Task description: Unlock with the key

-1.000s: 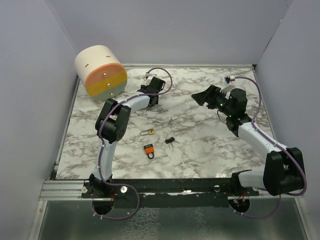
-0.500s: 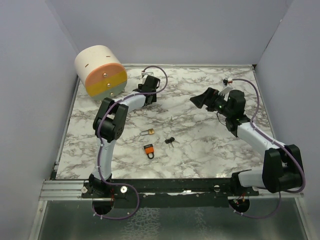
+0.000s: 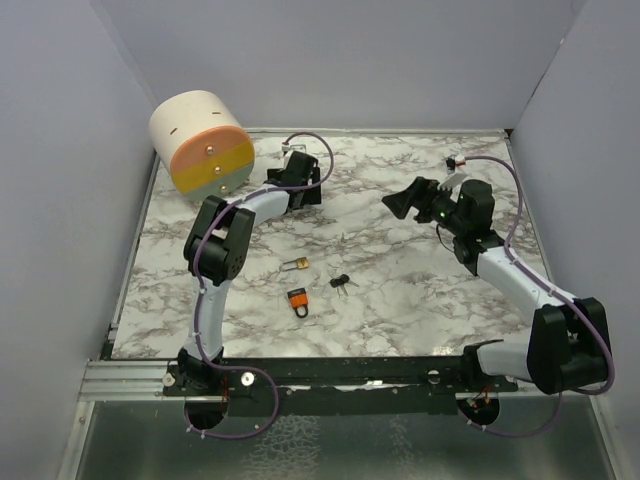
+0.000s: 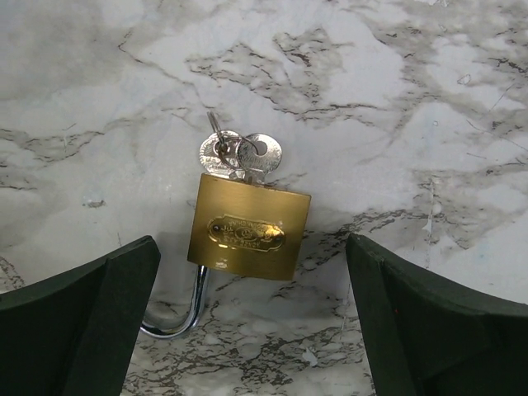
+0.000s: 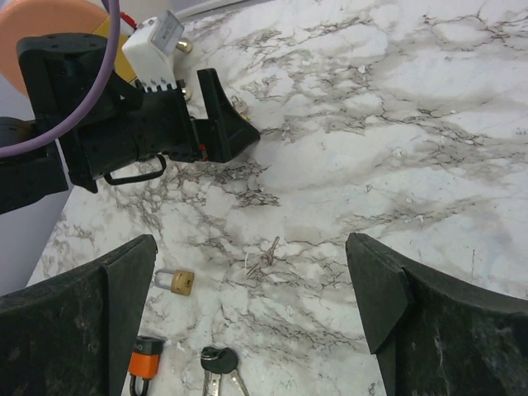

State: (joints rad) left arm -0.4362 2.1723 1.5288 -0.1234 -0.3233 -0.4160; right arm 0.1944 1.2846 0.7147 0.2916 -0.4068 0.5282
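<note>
A brass padlock lies flat on the marble table, with a bunch of silver keys at its far end. Its chrome shackle curves out to the lower left, partly behind my left finger. My left gripper stands open just above the padlock, a finger on either side, touching nothing. In the top view the left gripper hides this padlock. My right gripper hangs open and empty above the table's right middle; in its own view the right gripper looks down on loose keys.
A small brass padlock, an orange padlock and black-headed keys lie near the front middle. A thin silver key pair lies behind them. A cream, orange and yellow cylinder stands at the back left. Grey walls enclose the table.
My left gripper has opened wide, leaving the brass padlock lying free on the table, and shifted slightly left. My right gripper has opened a little further.
</note>
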